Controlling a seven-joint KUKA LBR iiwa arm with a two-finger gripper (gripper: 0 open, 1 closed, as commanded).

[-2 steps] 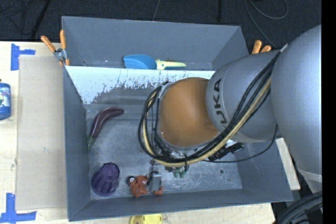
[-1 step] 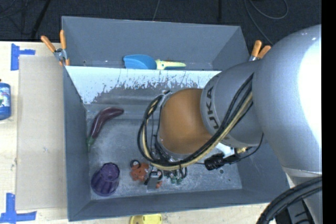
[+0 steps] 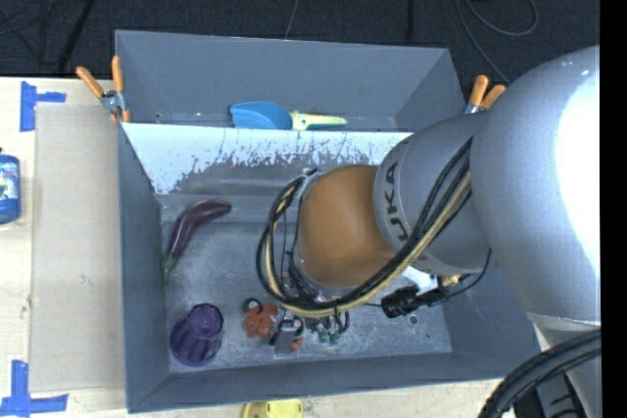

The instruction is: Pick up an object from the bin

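Observation:
My gripper [image 3: 290,332] hangs low over the bin's front middle, mostly hidden beneath the arm's wrist. Right beside it on the left lies a small orange-red toy [image 3: 258,319], touching or nearly touching it. Something small and green [image 3: 328,333] peeks out on the gripper's right side. A purple ribbed cup-shaped thing [image 3: 197,334] lies in the front left corner, well apart from the gripper.
A dark purple eggplant [image 3: 192,222] lies against the left wall. A blue scoop with a pale yellow handle [image 3: 274,117] rests at the top of the back wall. The arm covers the right half of the bin's floor.

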